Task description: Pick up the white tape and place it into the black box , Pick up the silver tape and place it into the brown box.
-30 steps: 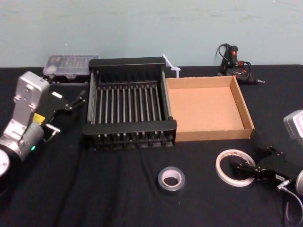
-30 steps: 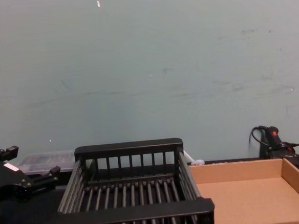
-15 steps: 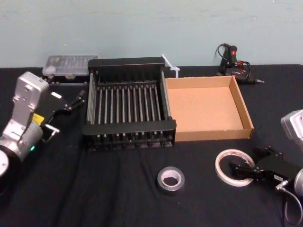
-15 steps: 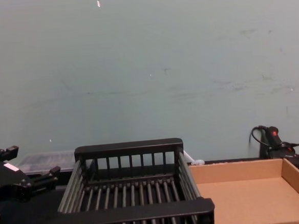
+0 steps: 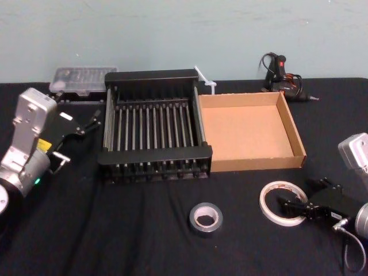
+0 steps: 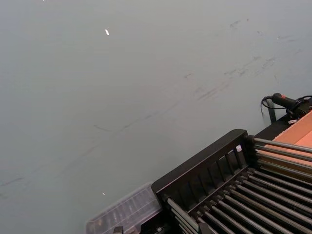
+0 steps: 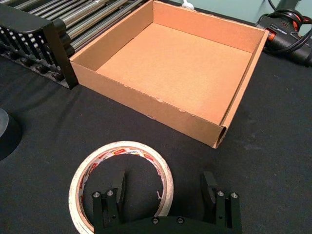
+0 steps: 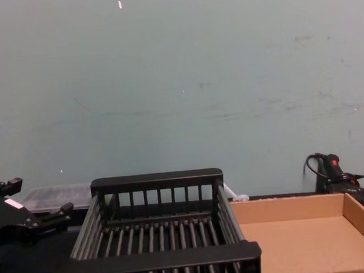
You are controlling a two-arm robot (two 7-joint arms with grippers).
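The right tool point(image 5: 296, 207) sits low with its fingers point(image 7: 118, 187) spread wide apart. The left tool point(image 5: 92, 122) is held up off to the left side, fingers apart.

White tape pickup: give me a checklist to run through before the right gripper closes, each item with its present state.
1. Right gripper open: ok.
2. Fingers straddle the white tape wall, one in the core, one outside: ok.
3. Fingers low enough to bite the roll: cannot tell.
4. Black box empty: ok.
5. Silver tape apart from the white tape: ok.
6. Left gripper parked left of the black box, out of the way: ok.
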